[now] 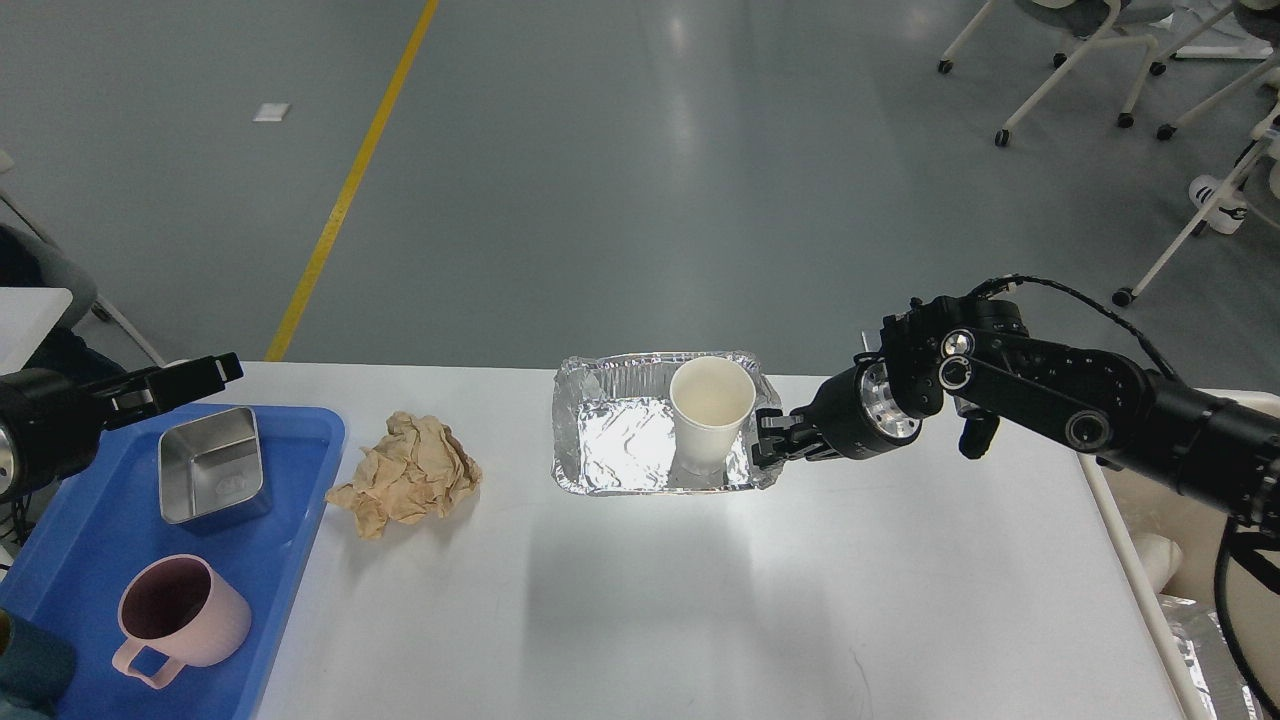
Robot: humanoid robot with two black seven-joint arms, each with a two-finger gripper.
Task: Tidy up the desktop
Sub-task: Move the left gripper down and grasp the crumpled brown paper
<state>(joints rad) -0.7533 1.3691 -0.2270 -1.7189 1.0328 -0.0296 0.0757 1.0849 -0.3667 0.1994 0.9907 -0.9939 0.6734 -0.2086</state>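
A foil tray (612, 445) is held in the air above the white desktop's far middle, and a white paper cup (710, 410) stands upright in the tray's right half. My right gripper (768, 443) comes in from the right and is shut on the tray's right rim, just beside the cup. Left of the tray lies a crumpled brown paper ball (410, 475). My left gripper (215, 372) hovers high at the far left over the back corner of the blue tray (80, 540); its fingers show as one dark bar.
In the blue tray are a square steel container (212, 475), a pink mug (180, 610) and a teal item (30, 670). A cream bin (1140, 520) stands off the table's right edge. Chairs (1080, 60) stand on the floor beyond.
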